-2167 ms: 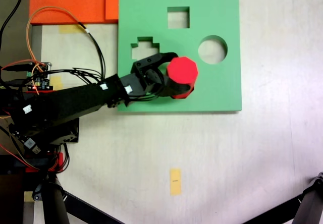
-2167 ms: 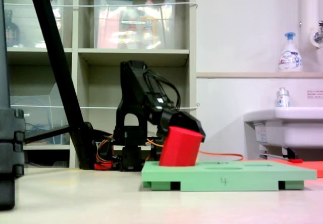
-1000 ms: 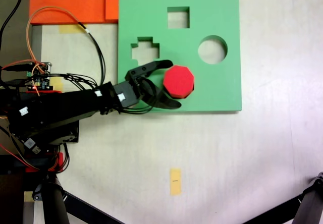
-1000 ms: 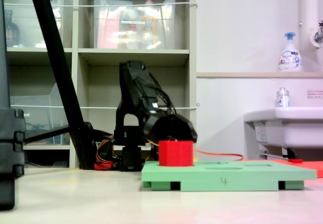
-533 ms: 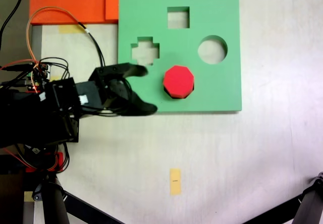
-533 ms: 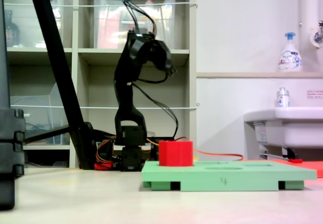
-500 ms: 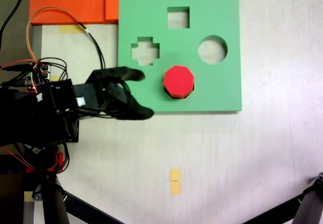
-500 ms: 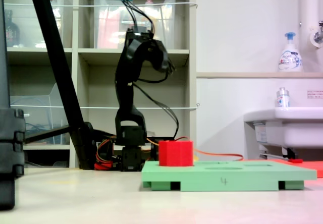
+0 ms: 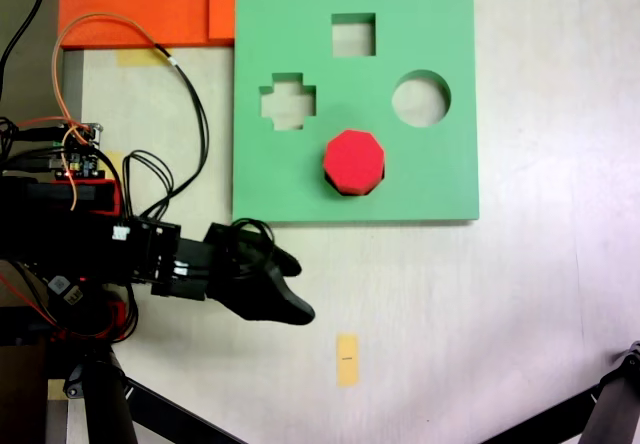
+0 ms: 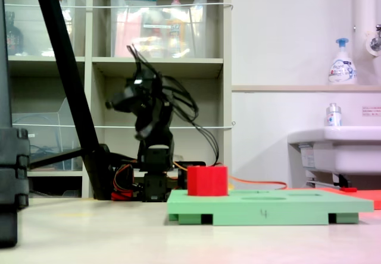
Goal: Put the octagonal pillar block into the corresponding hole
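A pale, glossy surface (image 9: 520, 294) carries a green foam board (image 9: 440, 179) near the top of the first exterior view, with orange foam sheets (image 9: 140, 4) at the board's upper left corner. In the second exterior view the room shows shelving (image 10: 161, 68) with clear bins behind the arm, a white wall, a sink (image 10: 336, 148) and a soap dispenser (image 10: 342, 62) on a ledge at the second exterior view's right. The octagonal pillar block (image 9: 353, 161) stands upright in the corresponding hole (image 9: 349, 190), its upper part rising above the board, just below and between the cross-shaped cutout (image 9: 288, 102) and the round cutout (image 9: 421, 98); a square cutout (image 9: 354, 35) lies nearer the far edge. The gripper (image 9: 275, 289) hangs off the board, beyond its near left corner, holding nothing; whether its jaws are apart or together I cannot tell. A small yellow tape strip (image 9: 346, 360) lies on open surface below the board, and bare surface spreads to the first exterior view's right
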Tool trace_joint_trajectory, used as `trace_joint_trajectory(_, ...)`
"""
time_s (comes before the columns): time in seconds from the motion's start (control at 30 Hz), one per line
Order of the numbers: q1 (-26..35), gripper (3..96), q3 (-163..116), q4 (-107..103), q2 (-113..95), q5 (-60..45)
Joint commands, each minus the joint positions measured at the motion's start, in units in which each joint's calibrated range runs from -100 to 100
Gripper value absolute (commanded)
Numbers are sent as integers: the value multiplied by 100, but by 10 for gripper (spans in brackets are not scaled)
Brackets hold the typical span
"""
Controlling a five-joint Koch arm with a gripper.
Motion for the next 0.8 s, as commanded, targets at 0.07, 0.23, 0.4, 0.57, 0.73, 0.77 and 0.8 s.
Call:
trace_joint_trajectory(0.07, -34, 489, -2110, 4786, -55, -889)
trace_joint_trajectory(0.23, 317, 469, -4164, 6163, -55, -1260)
trace_joint_trajectory(0.4, 386, 468, -5360, 5923, -55, -1582)
trace_joint_trajectory(0.57, 435, 470, -5360, 4199, -55, -1534)
trace_joint_trajectory(0.73, 435, 499, -5360, 3467, -55, -1538)
trace_joint_trajectory(0.77, 435, 505, -5360, 3467, -55, -1534)
trace_joint_trajectory(0.8, 435, 505, -5360, 3467, -55, -1534)
